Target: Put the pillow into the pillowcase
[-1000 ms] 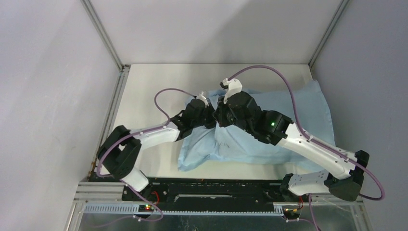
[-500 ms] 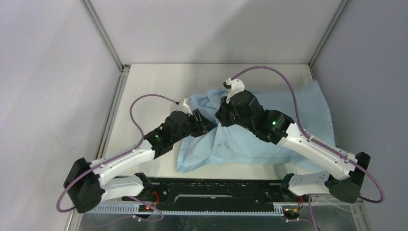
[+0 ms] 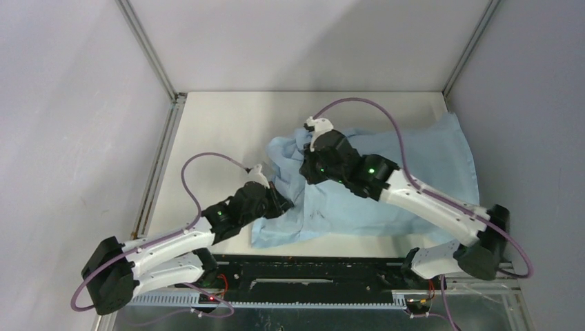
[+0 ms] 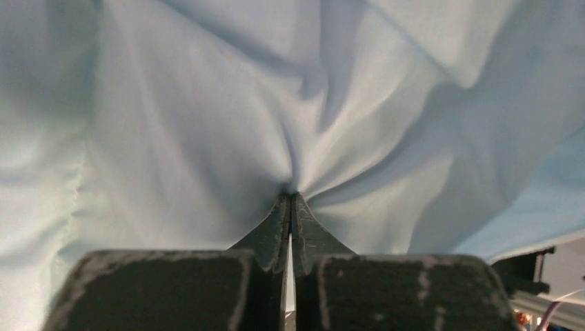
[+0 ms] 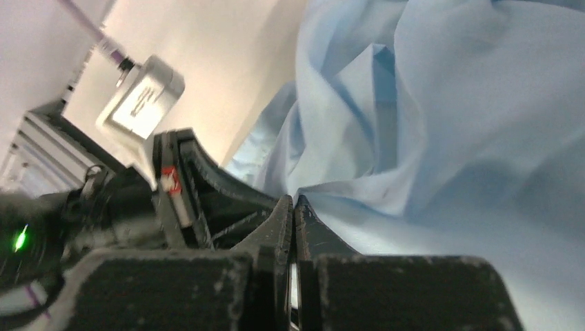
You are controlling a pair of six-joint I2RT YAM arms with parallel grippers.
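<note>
The light blue, wrinkled pillowcase (image 3: 421, 162) lies spread over the middle and right of the table. No off-white cloth shows in any view, so the pillow is hidden. My left gripper (image 3: 281, 204) is at the pillowcase's near-left part, shut on a pinch of blue fabric (image 4: 207, 124) that gathers into folds at its tips (image 4: 290, 196). My right gripper (image 3: 308, 172) is just behind it, over the left end of the pillowcase. Its jaws (image 5: 293, 198) are pressed together with a fold of the pillowcase (image 5: 441, 103) caught at the tips.
The cream tabletop (image 3: 227, 124) shows to the left of and behind the cloth. Grey walls and aluminium frame posts (image 3: 148, 52) close in three sides. Purple cables (image 3: 359, 103) loop above both wrists. The left arm's wrist (image 5: 131, 207) is close beside my right gripper.
My left gripper opened, drew back toward the near left and shut again on the pillowcase lower down. My right gripper moved only a little, still shut.
</note>
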